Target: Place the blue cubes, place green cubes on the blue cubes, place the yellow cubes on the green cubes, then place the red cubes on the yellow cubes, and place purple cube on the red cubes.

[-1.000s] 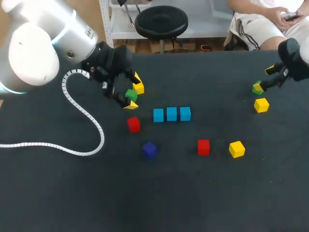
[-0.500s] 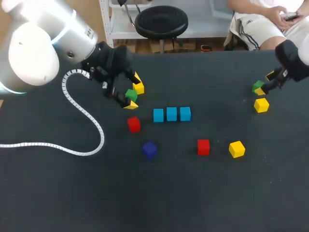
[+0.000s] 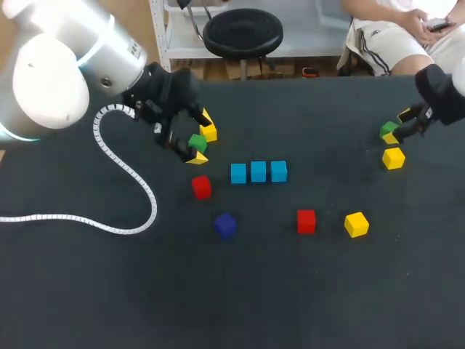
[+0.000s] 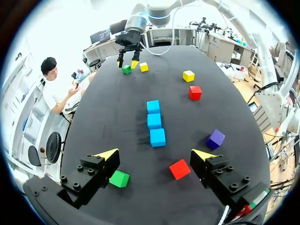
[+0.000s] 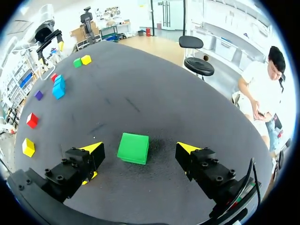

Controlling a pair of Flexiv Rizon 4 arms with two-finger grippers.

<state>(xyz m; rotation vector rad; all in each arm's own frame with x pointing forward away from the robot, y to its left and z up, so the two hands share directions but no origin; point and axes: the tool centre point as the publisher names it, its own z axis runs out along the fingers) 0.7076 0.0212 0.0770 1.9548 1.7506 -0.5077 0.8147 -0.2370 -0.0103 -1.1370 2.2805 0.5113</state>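
Three blue cubes [image 3: 259, 171] sit in a row at the head view's centre. Upper left, the left gripper [image 4: 156, 155] stands spread, a green cube [image 4: 119, 178] just beside one finger. Upper right, the right gripper [image 5: 139, 148] straddles a second green cube [image 5: 133, 148], fingers apart and clear of it.
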